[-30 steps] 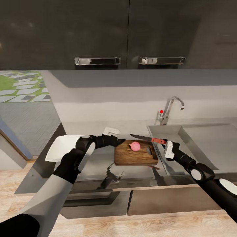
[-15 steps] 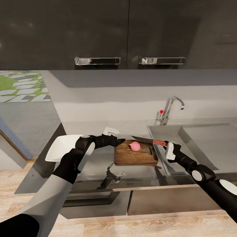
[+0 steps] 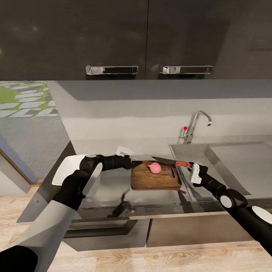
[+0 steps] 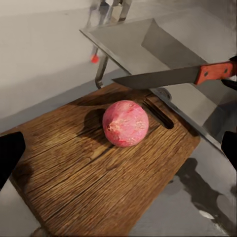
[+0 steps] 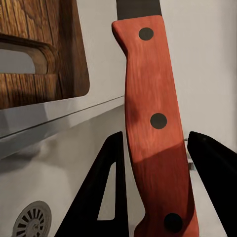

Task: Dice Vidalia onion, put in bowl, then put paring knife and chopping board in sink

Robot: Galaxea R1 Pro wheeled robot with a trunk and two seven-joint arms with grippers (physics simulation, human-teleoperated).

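Observation:
The pinkish Vidalia onion (image 3: 154, 167) (image 4: 125, 123) sits whole on the brown chopping board (image 3: 155, 179) (image 4: 74, 177), which lies on the countertop (image 3: 109, 186) just left of the sink (image 3: 226, 162). My right gripper (image 3: 190, 166) is shut on the reddish handle of the paring knife (image 3: 182, 164) (image 5: 153, 123). Its dark blade hangs level a little above the board's far edge, behind the onion. My left gripper (image 3: 136, 163) stands open at the board's far left corner, fingers (image 4: 9, 154) spread wide. The white bowl (image 3: 62, 170) lies at the left, partly hidden by my left arm.
The chrome faucet (image 3: 196, 124) with its red-tipped lever (image 3: 185, 128) rises behind the sink's left end. The drain (image 5: 32, 219) lies below the knife handle. Dark wall cabinets (image 3: 143, 37) hang overhead. The counter ends at the left beside the bowl.
The knife has sunk slightly toward the board in my right gripper. My left arm has drawn back a little to the left, uncovering more of the board's corner.

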